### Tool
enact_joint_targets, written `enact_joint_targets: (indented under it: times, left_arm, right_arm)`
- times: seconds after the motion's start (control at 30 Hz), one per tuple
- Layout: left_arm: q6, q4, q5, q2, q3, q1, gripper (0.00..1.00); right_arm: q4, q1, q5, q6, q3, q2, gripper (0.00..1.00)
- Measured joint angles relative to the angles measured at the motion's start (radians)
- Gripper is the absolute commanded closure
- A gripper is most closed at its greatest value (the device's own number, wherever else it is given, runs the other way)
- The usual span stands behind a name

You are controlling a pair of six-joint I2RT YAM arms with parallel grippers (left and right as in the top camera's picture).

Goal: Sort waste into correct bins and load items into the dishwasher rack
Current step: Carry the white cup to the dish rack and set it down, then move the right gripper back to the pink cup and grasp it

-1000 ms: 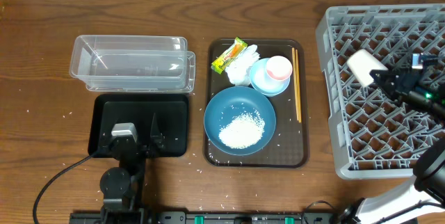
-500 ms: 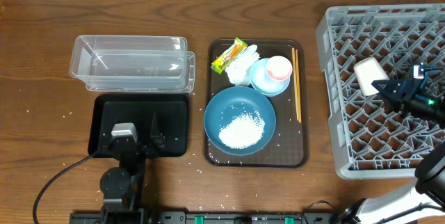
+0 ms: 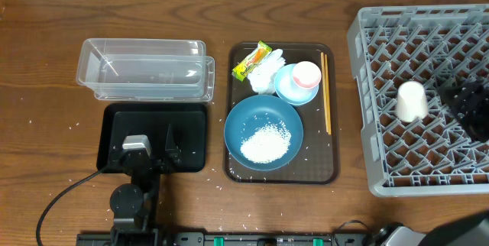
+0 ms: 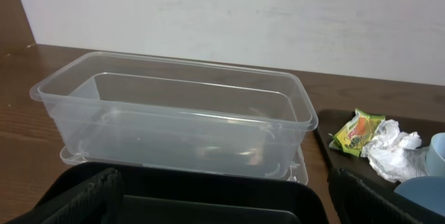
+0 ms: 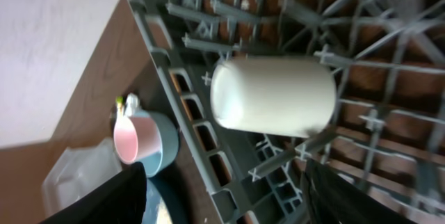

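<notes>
Right end effector (image 5: 224, 177) gapes wide, holding nothing (left end effector (image 4: 224, 182) spread wider, empty); white cup (image 5: 272, 97) lies sideways in dishwasher rack (image 5: 149, 29). Lift clear straight without nudging it.

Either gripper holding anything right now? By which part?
Nothing held. Right gripper is open, clear of the white cup sitting in the rack. Left gripper is open and empty over the black tray.
</notes>
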Motion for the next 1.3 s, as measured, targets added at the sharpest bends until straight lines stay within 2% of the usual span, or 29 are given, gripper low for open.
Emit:
enact_joint_targets:
  times: [0.17,0.27,0.33,0.5,0.67,0.73,0.93,1.03,1.17,1.3]
  left_arm:
    - [0.000,0.000,0.000,0.000,0.000,0.000,0.03]
    - [0.000,0.000,0.000,0.000,0.000,0.000,0.04]
    - [0.000,0.000,0.000,0.000,0.000,0.000,0.04]
    - [0.000,0.000,0.000,0.000,0.000,0.000,0.04]
    - [0.000,0.000,0.000,0.000,0.000,0.000,0.03]
    - [0.000,0.000,0.000,0.000,0.000,0.000,0.03]
    - [0.000,0.000,0.000,0.000,0.000,0.000,0.03]
    - [0.000,0.000,0.000,0.000,0.000,0.000,0.03]
    - [0.000,0.000,0.000,0.000,0.000,0.000,0.03]
    - [0.000,0.000,0.000,0.000,0.000,0.000,0.04]
  right_arm:
    - [0.002,0.010,0.048,0.036,0.000,-0.119,0.43]
    - [0.021,0.052,0.068,0.043,0.000,-0.171,0.55]
    - [0.026,0.091,0.080,0.052,0.000,-0.194,0.57]
    - [0.027,0.235,0.106,0.058,0.000,-0.205,0.49]
    - [0.041,0.501,0.152,0.045,-0.001,-0.205,0.35]
    - [0.075,0.644,0.227,0.057,-0.001,-0.202,0.33]
    - [0.128,0.928,0.367,0.094,0.020,-0.141,0.30]
    - [0.059,1.020,0.404,0.103,0.110,-0.045,0.31]
    - [-0.105,1.088,0.469,0.093,0.330,0.142,0.35]
    - [-0.142,1.146,0.595,0.090,0.518,0.318,0.29]
